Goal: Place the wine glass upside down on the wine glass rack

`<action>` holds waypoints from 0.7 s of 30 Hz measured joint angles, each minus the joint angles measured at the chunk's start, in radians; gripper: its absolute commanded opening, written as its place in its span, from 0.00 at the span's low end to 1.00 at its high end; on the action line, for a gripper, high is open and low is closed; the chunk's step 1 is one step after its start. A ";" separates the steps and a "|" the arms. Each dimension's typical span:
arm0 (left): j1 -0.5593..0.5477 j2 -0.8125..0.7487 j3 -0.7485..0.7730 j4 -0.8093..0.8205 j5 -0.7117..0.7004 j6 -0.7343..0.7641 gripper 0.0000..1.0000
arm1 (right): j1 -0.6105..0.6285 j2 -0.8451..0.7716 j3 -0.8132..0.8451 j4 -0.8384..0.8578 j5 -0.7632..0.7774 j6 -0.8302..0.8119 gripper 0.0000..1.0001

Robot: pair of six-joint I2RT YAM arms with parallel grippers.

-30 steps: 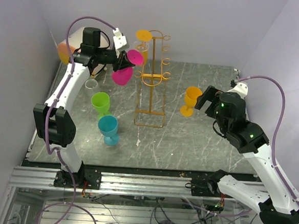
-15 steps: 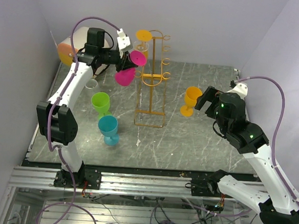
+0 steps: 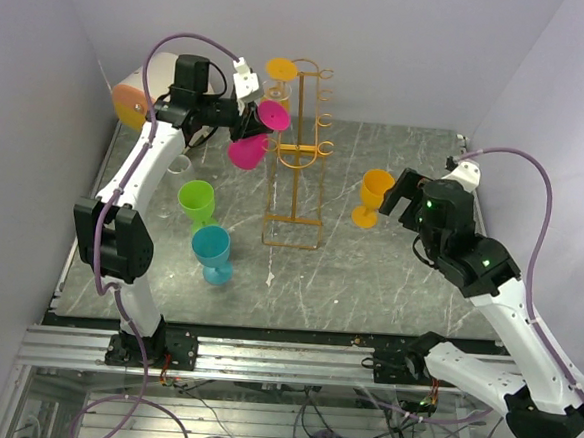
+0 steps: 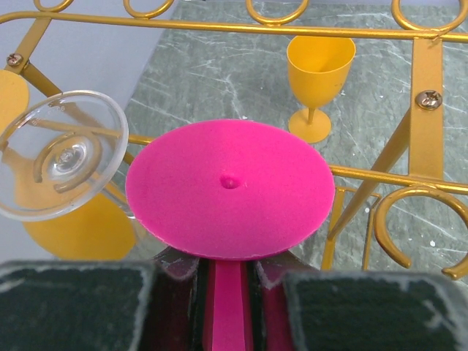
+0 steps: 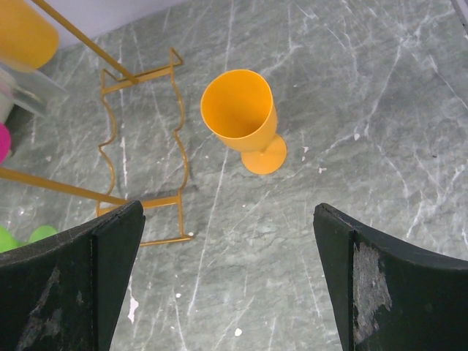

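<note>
A pink wine glass (image 3: 248, 150) hangs tilted with its foot (image 3: 272, 114) uppermost, just left of the orange-yellow wire wine glass rack (image 3: 298, 157). My left gripper (image 3: 240, 127) is shut on its stem. In the left wrist view the pink foot (image 4: 230, 186) fills the middle, the stem (image 4: 228, 307) sits between the jaws, and the rack's bar and loops (image 4: 219, 28) lie just beyond. My right gripper (image 3: 404, 199) stands open with nothing in it, well above the table right of the rack; its wrist view shows the gripper (image 5: 228, 219) wide apart.
An orange glass (image 3: 279, 73) and a clear glass (image 4: 62, 164) hang on the rack's left side. An upright orange glass (image 3: 374, 197) stands right of the rack. A green glass (image 3: 197, 202) and a teal one (image 3: 213, 251) stand left of the rack's base.
My left arm has moved the pink glass only slightly to the right. The right arm has hardly moved.
</note>
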 measured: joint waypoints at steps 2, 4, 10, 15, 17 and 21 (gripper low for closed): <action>0.000 0.000 -0.002 -0.001 -0.001 0.000 0.28 | 0.000 0.010 -0.006 0.000 0.016 0.005 0.98; 0.000 0.000 -0.006 -0.002 -0.004 0.001 0.31 | -0.001 0.028 -0.015 0.000 0.041 0.007 0.95; -0.001 -0.001 -0.018 -0.005 -0.014 0.014 0.36 | -0.068 0.137 -0.017 0.039 0.053 -0.013 0.73; -0.002 -0.011 -0.031 -0.012 -0.026 0.035 0.38 | -0.184 0.190 -0.018 0.121 0.004 -0.056 0.68; -0.002 -0.015 -0.037 -0.014 -0.029 0.038 0.38 | -0.226 0.216 -0.014 0.143 -0.023 -0.070 0.68; -0.002 -0.023 -0.049 -0.018 -0.030 0.045 0.40 | -0.280 0.313 0.002 0.181 -0.064 -0.102 0.63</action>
